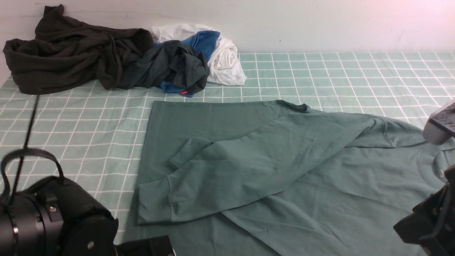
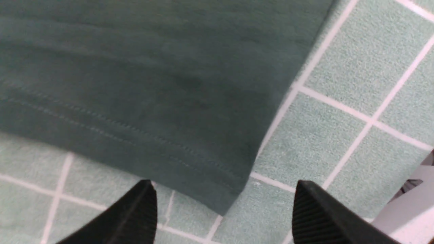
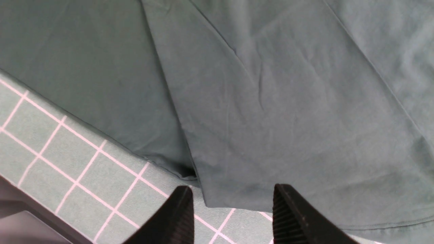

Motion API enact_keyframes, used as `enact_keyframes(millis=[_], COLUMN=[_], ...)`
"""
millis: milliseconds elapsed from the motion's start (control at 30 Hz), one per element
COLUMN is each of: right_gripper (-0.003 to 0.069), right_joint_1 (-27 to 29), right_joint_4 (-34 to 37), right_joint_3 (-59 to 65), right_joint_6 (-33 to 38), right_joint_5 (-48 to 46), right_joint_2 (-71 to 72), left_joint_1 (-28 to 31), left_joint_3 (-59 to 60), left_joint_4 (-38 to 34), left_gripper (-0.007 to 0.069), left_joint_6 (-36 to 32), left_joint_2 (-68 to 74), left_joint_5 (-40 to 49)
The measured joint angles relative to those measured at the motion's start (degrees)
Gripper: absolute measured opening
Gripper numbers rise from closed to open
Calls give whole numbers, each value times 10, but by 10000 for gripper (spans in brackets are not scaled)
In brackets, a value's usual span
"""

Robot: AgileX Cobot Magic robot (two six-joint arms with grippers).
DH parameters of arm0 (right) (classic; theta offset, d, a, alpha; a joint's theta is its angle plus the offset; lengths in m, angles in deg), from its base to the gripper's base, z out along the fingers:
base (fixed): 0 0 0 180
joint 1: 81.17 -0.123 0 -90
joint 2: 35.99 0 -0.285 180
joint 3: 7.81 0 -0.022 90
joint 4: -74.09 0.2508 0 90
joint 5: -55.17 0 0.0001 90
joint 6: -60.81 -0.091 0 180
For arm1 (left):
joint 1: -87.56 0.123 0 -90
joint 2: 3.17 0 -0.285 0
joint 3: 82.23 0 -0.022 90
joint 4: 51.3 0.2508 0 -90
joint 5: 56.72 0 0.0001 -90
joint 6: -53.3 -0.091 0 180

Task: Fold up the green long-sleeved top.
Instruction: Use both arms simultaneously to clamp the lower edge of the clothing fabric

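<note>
Sleeve folded in, body fold still to come: both claws empty over the near edge of the green long-sleeved top (image 1: 270, 160).

The top lies flat on the checked surface (image 1: 320, 71), collar to the right and hem to the left, with one sleeve laid slantwise across the body and its cuff (image 1: 154, 202) at the near left. The left claw (image 2: 220, 203) hangs with jaws wide apart over the stitched hem corner. The right claw (image 3: 232, 206) is also parted, holding nothing, above the near edge. The next move probably calls for pinching both layers cleanly at the edge and lifting evenly, so the sleeve does not slip. Count: one green top, two claws, and a far-left heap (image 1: 117, 60) of seemingly four garments: dark brown, blackish-green, blue, white.
</note>
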Motion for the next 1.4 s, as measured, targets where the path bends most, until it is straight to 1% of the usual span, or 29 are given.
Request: enact_keyframes(millis=[133, 300, 333, 467, 500, 533, 567, 667, 767, 833, 933, 1067, 1100, 1133, 1167, 1200, 1233, 1300, 1400], right_gripper=[304, 304, 304, 304, 304, 304, 304, 304, 304, 304, 304, 304, 304, 304, 304, 304, 304, 304, 304], right_joint_1=[0, 0, 0, 0, 0, 0, 0, 0, 0, 0, 0, 0, 0, 0, 0, 0, 0, 0, 0], right_joint_4=[-4, -5, -6, -6, -6, -6, -6, -6, -6, -6, -7, -8, -8, -8, -8, -8, -8, -8, -8], right_joint_3=[0, 0, 0, 0, 0, 0, 0, 0, 0, 0, 0, 0, 0, 0, 0, 0, 0, 0, 0], right_joint_6=[1, 2, 2, 2, 2, 2, 2, 2, 2, 2, 3, 3, 3, 3, 3, 3, 3, 3, 3], right_joint_5=[0, 0, 0, 0, 0, 0, 0, 0, 0, 0, 0, 0, 0, 0, 0, 0, 0, 0, 0], right_joint_2=[0, 0, 0, 0, 0, 0, 0, 0, 0, 0, 0, 0, 0, 0, 0, 0, 0, 0, 0], left_joint_1=[-19, -26, -26, -26, -26, -26, -26, -26, -26, -26, -26, -26, -26, -26, -26, -26, -26, -27, -27], left_joint_3=[23, 26, 26, 26, 26, 26, 26, 26, 26, 26, 26, 26, 26, 26, 26, 26, 26, 26, 25], left_joint_4=[2, 33, 44, 69, 69, 73, 73, 75, 66, 52, 31, 24, 24, 24, 24, 24, 24, 24, 24], left_gripper=[491, 428, 386, 258, 245, 194, 194, 81, 23, 8, 18, 87, 149, 171, 210, 225, 270, 311, 315], left_joint_6=[-28, -35, -27, 3, 4, 12, 12, 22, 23, 20, 2, -12, -18, -20, -20, -20, -20, -20, -20], left_joint_2=[18, 29, 29, 29, 29, 29, 29, 29, 29, 29, 29, 31, 35, 37, 39, 41, 44, 45, 45], left_joint_5=[-53, -90, -95, -97, -97, -97, -97, -97, -95, -91, -87, -85, -85, -84, -84, -84, -83, -81, -81])
